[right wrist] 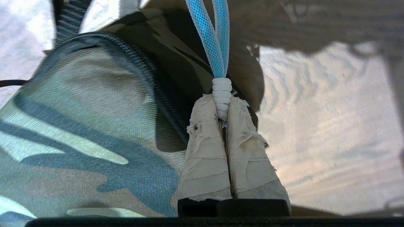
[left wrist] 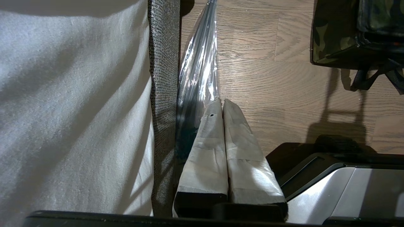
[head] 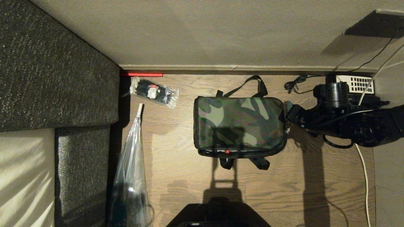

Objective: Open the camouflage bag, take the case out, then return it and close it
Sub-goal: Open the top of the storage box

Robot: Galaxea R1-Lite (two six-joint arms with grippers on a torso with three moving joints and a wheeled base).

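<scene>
The camouflage bag [head: 240, 123] lies flat on the wooden floor with its lid down and its black straps spread at front and back. My right gripper [head: 288, 122] is at the bag's right end. In the right wrist view the gripper [right wrist: 222, 101] is shut on the white-wrapped knot [right wrist: 222, 90] of a light blue cord loop [right wrist: 214, 41] that hangs off the bag's zipper edge [right wrist: 151, 85]. The case is hidden. My left gripper [left wrist: 221, 104] hangs parked and shut on nothing at the robot's left, with a corner of the bag [left wrist: 334, 31] showing in that view.
A clear packet of black items [head: 154, 92] lies left of the bag near the wall. A closed clear plastic umbrella [head: 132, 164] lies along a dark fabric couch [head: 53, 69]. Behind my right arm are a black box with a white grille [head: 355, 84] and cables [head: 366, 176].
</scene>
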